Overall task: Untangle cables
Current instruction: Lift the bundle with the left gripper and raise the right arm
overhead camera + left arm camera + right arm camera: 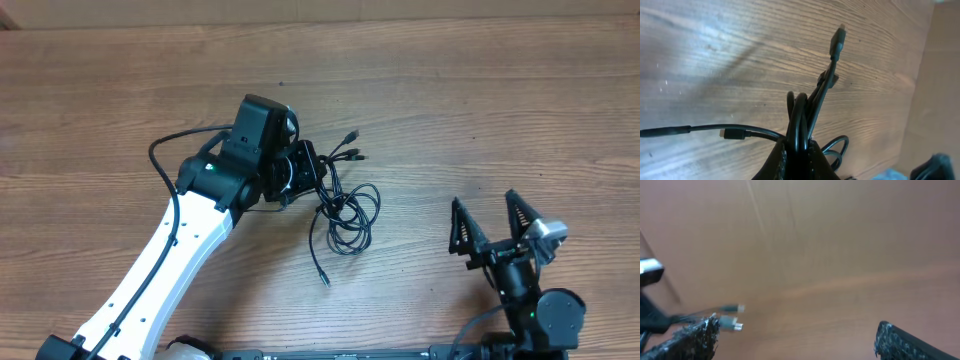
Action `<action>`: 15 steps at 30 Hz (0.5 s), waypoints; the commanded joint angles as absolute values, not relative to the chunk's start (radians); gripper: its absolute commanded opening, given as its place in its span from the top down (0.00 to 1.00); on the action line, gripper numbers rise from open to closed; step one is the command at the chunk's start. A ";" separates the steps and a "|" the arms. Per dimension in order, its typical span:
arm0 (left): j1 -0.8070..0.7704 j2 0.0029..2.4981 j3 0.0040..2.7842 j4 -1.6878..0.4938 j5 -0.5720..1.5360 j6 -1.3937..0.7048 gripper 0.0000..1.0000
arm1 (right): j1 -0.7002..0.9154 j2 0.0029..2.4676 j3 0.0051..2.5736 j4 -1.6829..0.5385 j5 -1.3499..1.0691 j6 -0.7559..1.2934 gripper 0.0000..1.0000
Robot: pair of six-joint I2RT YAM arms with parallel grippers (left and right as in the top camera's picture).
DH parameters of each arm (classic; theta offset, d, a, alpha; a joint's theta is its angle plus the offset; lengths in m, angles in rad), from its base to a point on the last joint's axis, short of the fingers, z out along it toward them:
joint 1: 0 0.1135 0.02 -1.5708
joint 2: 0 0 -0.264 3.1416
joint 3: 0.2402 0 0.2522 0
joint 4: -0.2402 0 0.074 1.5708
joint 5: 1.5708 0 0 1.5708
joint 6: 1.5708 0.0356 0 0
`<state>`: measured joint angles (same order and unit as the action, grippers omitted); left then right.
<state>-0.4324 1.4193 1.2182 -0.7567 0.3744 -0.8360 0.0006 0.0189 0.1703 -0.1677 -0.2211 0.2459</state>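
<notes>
The white arm (170, 260) at left runs off the overhead view's bottom edge. Its left tool (303, 172) is clenched on the cables (345, 212), pinching several strands at the bundle's left side. The wrist view cuts the fingers (782, 162) off at the bottom edge, so only their tips show. The rest of the bundle hangs in loose loops above the tabletop (500, 90) near centre, with plug ends fanning up-right and one tail trailing down. How the loops cross is hard to make out. Well apart at right, the right tool (484, 200) stands released, holding nothing. Its blurred wrist view faintly shows two silver-tipped plugs (730, 324).
</notes>
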 commanded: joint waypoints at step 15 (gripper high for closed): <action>-0.437 1.398 1.246 -0.881 0.329 -1.190 0.96 | -0.001 0.484 0.820 -0.685 -0.685 0.292 0.00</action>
<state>-0.4324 1.4193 1.2186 -0.8734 0.3328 -1.1542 0.0006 0.4332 0.7887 -0.7017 -0.4911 0.2882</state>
